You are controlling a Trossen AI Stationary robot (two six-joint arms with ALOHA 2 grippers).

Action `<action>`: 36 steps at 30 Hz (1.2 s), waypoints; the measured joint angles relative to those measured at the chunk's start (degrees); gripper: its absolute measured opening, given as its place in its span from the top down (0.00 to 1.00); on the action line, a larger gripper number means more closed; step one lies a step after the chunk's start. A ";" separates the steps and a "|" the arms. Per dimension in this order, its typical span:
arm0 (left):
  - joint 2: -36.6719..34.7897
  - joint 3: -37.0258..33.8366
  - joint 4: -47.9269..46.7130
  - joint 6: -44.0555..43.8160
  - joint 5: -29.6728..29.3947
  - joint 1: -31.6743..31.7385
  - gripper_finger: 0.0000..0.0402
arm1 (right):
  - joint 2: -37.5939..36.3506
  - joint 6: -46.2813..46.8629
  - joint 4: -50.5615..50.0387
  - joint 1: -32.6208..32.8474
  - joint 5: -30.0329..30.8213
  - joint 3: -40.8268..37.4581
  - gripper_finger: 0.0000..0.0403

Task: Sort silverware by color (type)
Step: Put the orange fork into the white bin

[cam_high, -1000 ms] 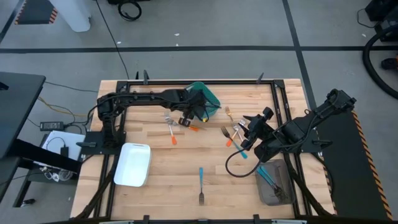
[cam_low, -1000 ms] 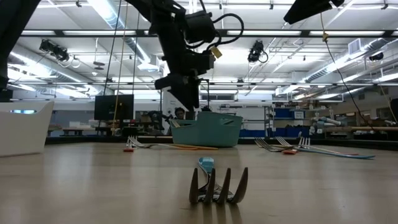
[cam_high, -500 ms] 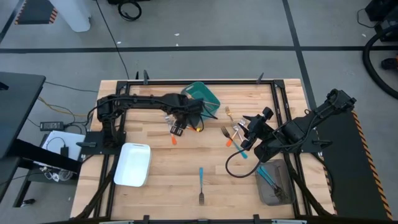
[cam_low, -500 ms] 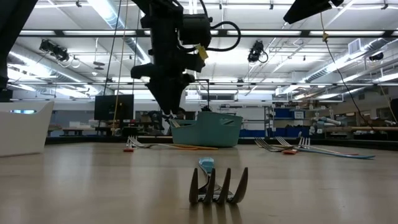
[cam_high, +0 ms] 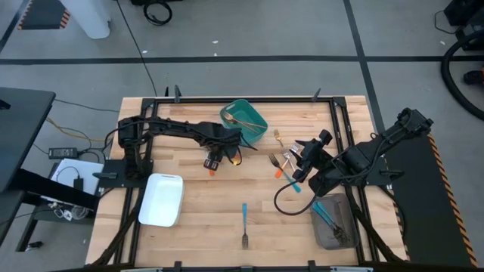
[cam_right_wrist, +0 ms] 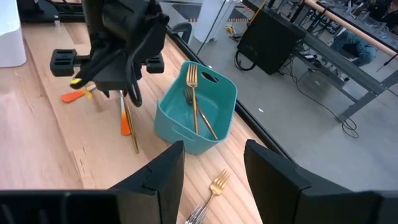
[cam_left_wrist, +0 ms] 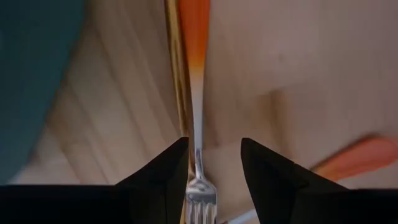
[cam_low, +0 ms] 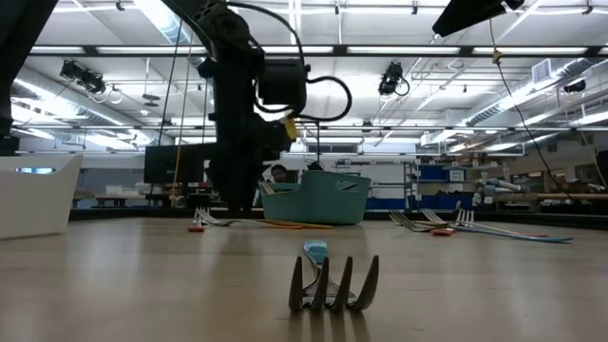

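Wooden table [cam_high: 197,198] — teal bin [cam_high: 246,120]; white tray [cam_high: 161,199]; grey tray [cam_high: 333,223]; scattered silverware [cam_high: 245,221]

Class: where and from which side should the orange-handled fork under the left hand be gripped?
Grip the orange-handled metal fork at its thin neck above the tines, from straight above: it lies flat on the wooden table, and the open left hand straddles that neck.

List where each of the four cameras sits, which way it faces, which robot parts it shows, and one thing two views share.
High view: overhead, facing straight down; both arms, left gripper, right gripper.
Low view: table height, facing across; left arm above a blue-handled fork.
Left wrist view: facing down past open fingers straddling an orange-handled fork.
Right wrist view: facing across the table past its open fingers; left arm.
Shared: the teal bin, in the right wrist and high views.
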 joint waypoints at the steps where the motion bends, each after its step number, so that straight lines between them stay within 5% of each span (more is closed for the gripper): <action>1: 0.00 -0.60 0.67 -0.22 -0.18 0.06 0.61 | 0.00 0.00 0.02 0.00 0.00 -0.02 0.57; 15: -0.31 -4.48 4.63 -1.41 -0.82 0.08 0.72 | 0.00 -0.02 0.41 -0.02 0.00 0.00 0.57; 24: 0.11 -4.70 3.36 1.39 4.19 -0.21 0.80 | 0.00 -0.22 0.42 -0.02 0.00 0.00 0.57; 36: 0.18 -4.70 3.44 0.73 3.31 -1.05 0.82 | 0.00 -0.42 0.86 -0.06 0.02 0.00 0.57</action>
